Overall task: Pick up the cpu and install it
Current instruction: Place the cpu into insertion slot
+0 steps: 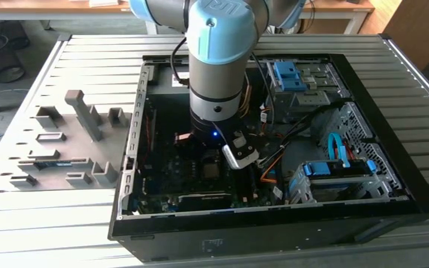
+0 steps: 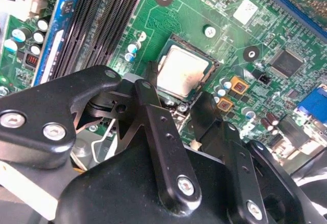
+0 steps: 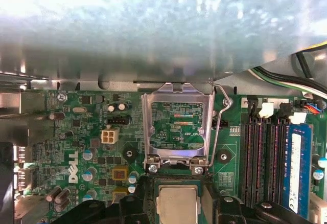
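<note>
The cpu [image 2: 179,73], a small square chip with a dull silver top, lies flat in the motherboard socket inside the open computer case [image 1: 274,234]. In the first wrist view the cpu [image 3: 178,204] sits just below the raised metal load plate [image 3: 176,127]. My gripper [image 2: 174,97] hovers right over the socket and is open. One black finger [image 2: 148,106] stands on one side of the chip and the other finger [image 2: 207,112] on the opposite side. Neither finger visibly touches the chip. In the exterior view the cpu [image 1: 209,169] shows under the arm's wrist [image 1: 214,120].
Black memory slots [image 3: 265,157] run beside the socket, with capacitors and connectors around it. Cables and blue drive brackets [image 1: 341,167] crowd the case toward the exterior view's right. Grey fixture blocks [image 1: 73,139] stand on the slatted table at the exterior view's left.
</note>
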`<action>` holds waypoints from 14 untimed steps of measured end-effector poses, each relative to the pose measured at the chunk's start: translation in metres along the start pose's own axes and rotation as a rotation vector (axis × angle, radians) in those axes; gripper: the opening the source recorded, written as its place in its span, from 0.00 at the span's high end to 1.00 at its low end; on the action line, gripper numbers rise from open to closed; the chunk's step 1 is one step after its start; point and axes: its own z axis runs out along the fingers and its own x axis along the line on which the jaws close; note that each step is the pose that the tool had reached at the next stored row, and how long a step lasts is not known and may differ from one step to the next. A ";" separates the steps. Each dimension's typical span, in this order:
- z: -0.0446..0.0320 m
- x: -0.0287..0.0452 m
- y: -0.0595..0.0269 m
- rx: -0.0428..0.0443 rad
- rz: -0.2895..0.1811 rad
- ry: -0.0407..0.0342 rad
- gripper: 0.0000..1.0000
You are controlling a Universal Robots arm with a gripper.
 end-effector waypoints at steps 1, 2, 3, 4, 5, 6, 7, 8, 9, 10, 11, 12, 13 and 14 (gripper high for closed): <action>0.0000 0.0006 0.0000 0.0000 0.000 -0.0002 0.47; 0.0001 0.0012 0.0000 -0.0001 0.000 -0.0006 0.47; 0.0001 0.0017 0.0001 -0.0001 0.000 -0.0007 0.47; 0.0001 0.0018 0.0001 -0.0001 0.000 -0.0007 0.47; 0.0001 0.0018 0.0001 -0.0001 0.000 -0.0008 0.47; 0.0001 0.0018 0.0001 -0.0001 0.000 -0.0008 0.47; 0.0001 0.0018 0.0001 -0.0001 0.000 -0.0008 0.47; 0.0001 0.0019 0.0001 -0.0001 0.000 -0.0008 0.47; -0.0004 0.0019 0.0002 0.0000 0.000 -0.0007 0.47; -0.0013 0.0019 0.0001 0.0001 0.000 -0.0007 0.47; -0.0025 0.0019 0.0001 0.0000 0.000 -0.0008 0.47; -0.0036 0.0019 0.0001 -0.0001 0.000 -0.0007 0.47; -0.0043 0.0015 0.0001 0.0000 0.000 -0.0007 0.47; -0.0043 0.0009 0.0001 -0.0004 0.000 0.0001 0.47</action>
